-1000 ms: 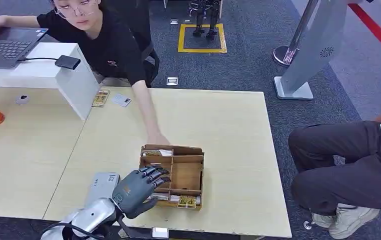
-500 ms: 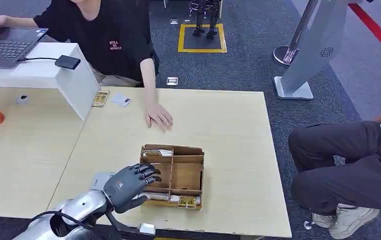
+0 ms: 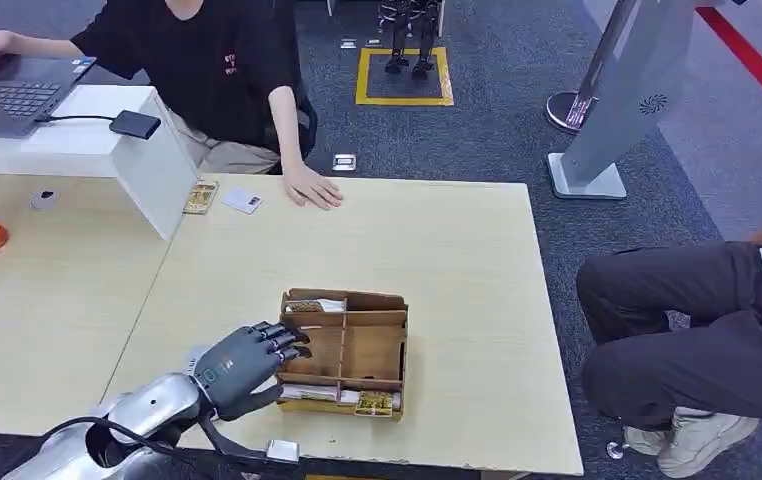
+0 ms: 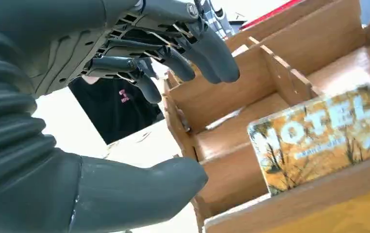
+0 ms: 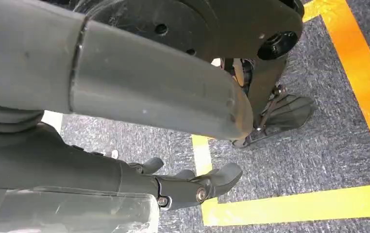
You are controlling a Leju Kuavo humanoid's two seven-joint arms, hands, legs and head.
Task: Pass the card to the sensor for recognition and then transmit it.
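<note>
Step in hand, as I judge it: drawing back from the box, hand empty. Left hand (image 3: 240, 365) hovers at the near-left corner of the box (image 3: 389, 345), fingers (image 4: 207, 48) spread and lightly curled over the box edge, thumb apart below them, nothing between them. Hotel card (image 4: 319, 138) stands on edge in the box's front slot, printed face toward the wrist camera; in the head view cards (image 3: 372, 402) lie along the near row, beside the hand, not touching it.

Right hand (image 5: 193, 187) hangs beside the body above the carpet, fingers loosely curled, nothing in them that I can see.

A person's hand (image 3: 312, 188) rests flat at the far edge of the table (image 3: 457, 230), well apart from the box.

Next move calls for moving the hand further left, away from the box, leaving the card in its slot
</note>
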